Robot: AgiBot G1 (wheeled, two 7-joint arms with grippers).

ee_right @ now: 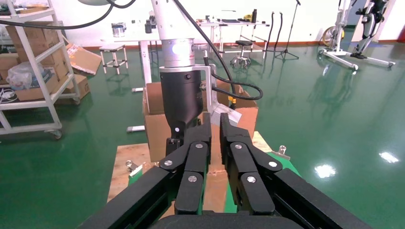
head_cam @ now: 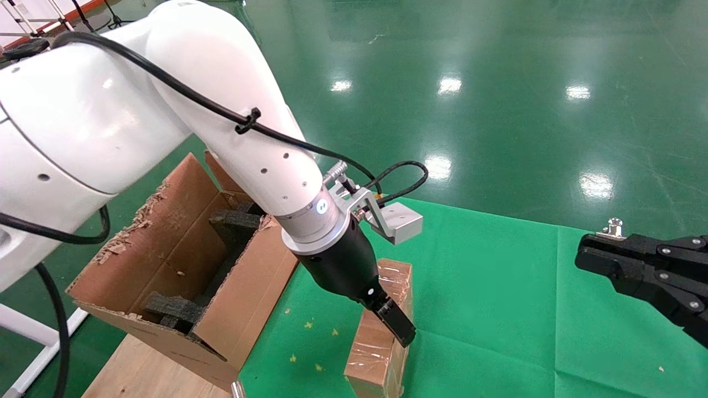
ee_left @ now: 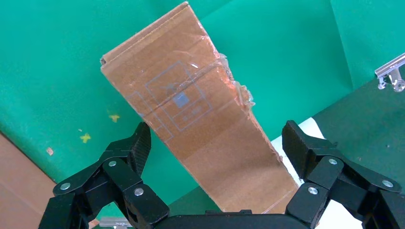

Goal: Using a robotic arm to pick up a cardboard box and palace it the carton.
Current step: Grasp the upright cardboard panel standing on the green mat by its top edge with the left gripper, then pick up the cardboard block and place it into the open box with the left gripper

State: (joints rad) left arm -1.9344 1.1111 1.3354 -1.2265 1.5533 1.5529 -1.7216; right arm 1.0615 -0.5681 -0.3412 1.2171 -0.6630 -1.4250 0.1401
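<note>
Left arm: your white robotic arm (head_cam: 221,110) reaches down from the robot's left side over the green-covered desk (head_cam: 498,309), with its black wrist and silver camera block just above the cardboard box (head_cam: 381,326).
Left gripper: your left gripper (ee_left: 217,143) is spread wide, one finger on each side of the box; in the left wrist view there is green cloth showing between each finger and the box, so nothing is gripped. In the head view one black finger (head_cam: 395,323) hangs in front of the box's side face.
Cardboard box: you will find the long, narrow brown box, wrapped in shiny clear tape, lying on the green cloth near the desk's front edge, its length running away from the robot. A faint printed square mark shows on its top face.
Carton: the large brown carton (head_cam: 182,265) stands just beside the box on the robot's left, on a bare wooden part of the desk, flaps raised with torn edges, dark foam pieces (head_cam: 232,226) inside.
Right gripper: your right gripper (ee_right: 215,138) is parked well apart at the right side above the cloth, its fingers drawn close together with only a narrow gap and nothing between them.
</note>
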